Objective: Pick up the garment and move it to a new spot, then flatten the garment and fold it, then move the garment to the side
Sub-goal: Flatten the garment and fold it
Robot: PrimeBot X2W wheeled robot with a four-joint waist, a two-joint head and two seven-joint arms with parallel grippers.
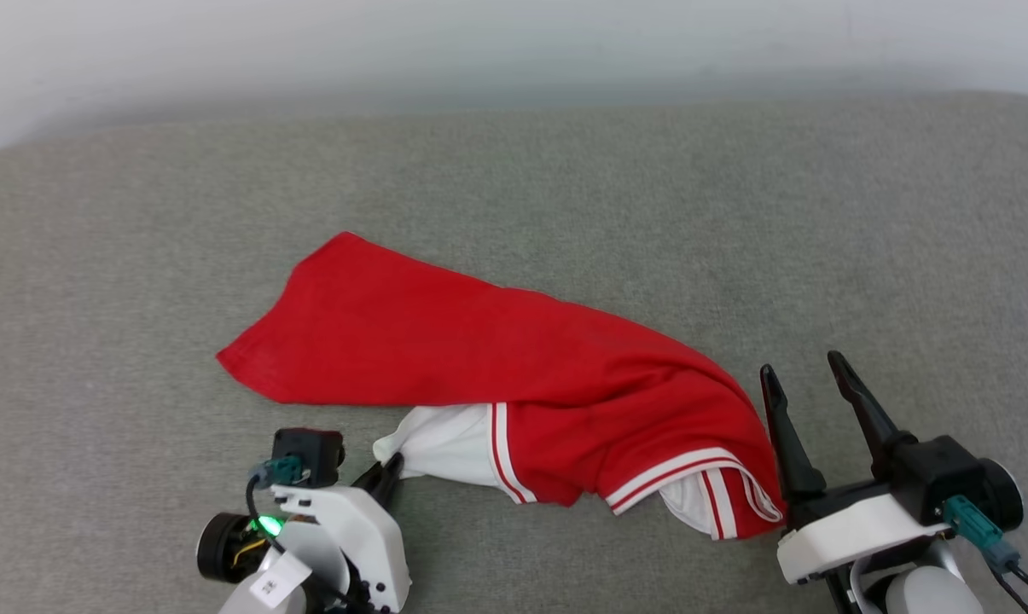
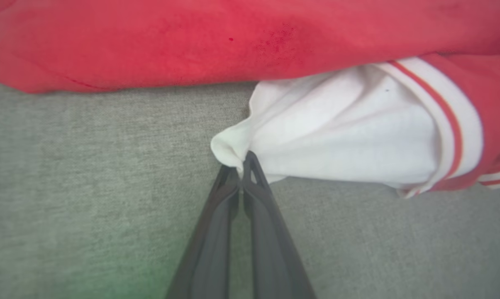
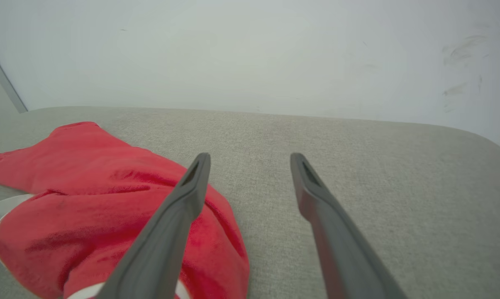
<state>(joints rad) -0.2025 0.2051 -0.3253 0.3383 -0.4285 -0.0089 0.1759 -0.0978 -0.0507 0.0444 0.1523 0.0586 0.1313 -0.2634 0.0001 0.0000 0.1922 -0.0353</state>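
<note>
The red garment [image 1: 488, 358] lies crumpled across the grey cushion, plain red side up, its print hidden. A white sleeve [image 1: 441, 448] with striped trim pokes out at its near edge. My left gripper [image 1: 392, 467] is shut on the tip of that white sleeve [image 2: 332, 141], the two dark fingers pinching the cloth [image 2: 237, 166]. My right gripper [image 1: 806, 368] stands open just right of the garment's right end [image 3: 108, 216], nothing between its fingers [image 3: 250, 160].
The grey fabric cushion [image 1: 735, 213] spreads wide behind and to the right of the garment. A pale wall [image 1: 514, 43] rises behind its back edge. The cushion's rounded corners show at far left and far right.
</note>
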